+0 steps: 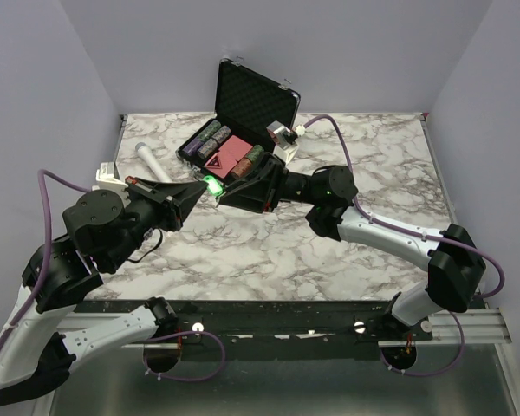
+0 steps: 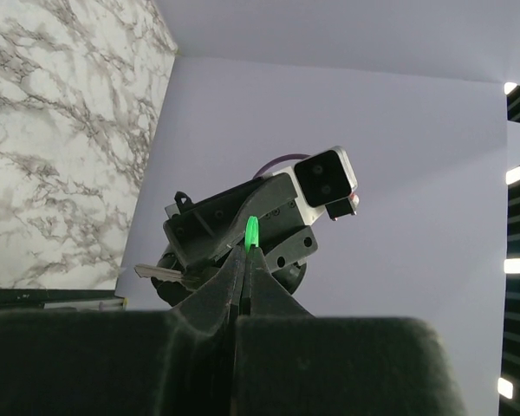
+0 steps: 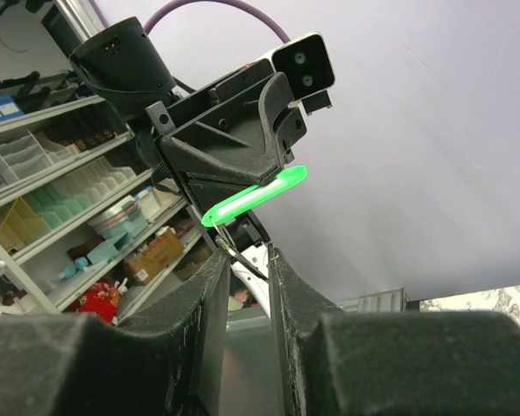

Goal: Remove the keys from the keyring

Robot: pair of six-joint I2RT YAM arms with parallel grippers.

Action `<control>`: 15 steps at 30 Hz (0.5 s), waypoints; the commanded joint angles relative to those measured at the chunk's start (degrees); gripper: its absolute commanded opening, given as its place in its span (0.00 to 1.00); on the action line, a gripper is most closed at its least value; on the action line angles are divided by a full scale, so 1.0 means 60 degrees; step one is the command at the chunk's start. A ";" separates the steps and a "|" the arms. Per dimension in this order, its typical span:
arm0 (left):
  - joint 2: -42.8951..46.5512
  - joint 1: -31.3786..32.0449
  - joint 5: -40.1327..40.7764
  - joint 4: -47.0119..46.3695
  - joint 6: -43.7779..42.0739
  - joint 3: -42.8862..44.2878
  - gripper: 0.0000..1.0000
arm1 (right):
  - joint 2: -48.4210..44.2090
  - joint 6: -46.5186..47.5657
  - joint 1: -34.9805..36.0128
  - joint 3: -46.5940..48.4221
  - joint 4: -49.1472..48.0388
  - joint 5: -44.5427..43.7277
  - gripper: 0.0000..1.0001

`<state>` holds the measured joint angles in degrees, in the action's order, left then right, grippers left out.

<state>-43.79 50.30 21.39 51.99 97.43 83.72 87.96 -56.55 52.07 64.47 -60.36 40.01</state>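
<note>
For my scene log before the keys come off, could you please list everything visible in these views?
bright green key piece: one, green, in mid-air between both grippers.
thin grey metal keyring: one, dark grey, hanging below the green piece.
open black poker chip case: one, black, far centre of the table, chips inside.
white cylindrical microphone: one, white, far left of the table.
marble-patterned table: one, white and grey.
storage shelves: one unit, pale, background of the right wrist view.
left gripper: one, black, shut on the bright green key piece.
right gripper: one, black, jaws slightly apart at the keyring; grip unclear.
</note>
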 commanded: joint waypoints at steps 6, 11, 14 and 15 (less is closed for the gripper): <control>0.0150 -0.0020 -0.0020 -0.0227 0.0124 -0.0082 0.00 | -0.0173 0.0007 0.0081 0.0095 -0.0443 0.0070 0.34; 0.0194 -0.0020 -0.0005 -0.0212 0.0168 -0.0140 0.00 | -0.0144 -0.0096 0.0066 0.0139 -0.0531 0.0114 0.34; 0.0150 -0.0034 -0.0020 -0.0140 0.0154 -0.0126 0.00 | -0.0173 -0.0096 0.0066 0.0125 -0.0575 0.0173 0.35; 0.0121 -0.0034 -0.0020 -0.0067 0.0154 -0.0082 0.00 | -0.0188 -0.0125 0.0066 0.0110 -0.0648 0.0158 0.36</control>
<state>-43.29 50.33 21.39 51.51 97.97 83.42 87.96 -56.97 52.10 64.47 -61.49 40.01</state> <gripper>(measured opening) 0.007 0.345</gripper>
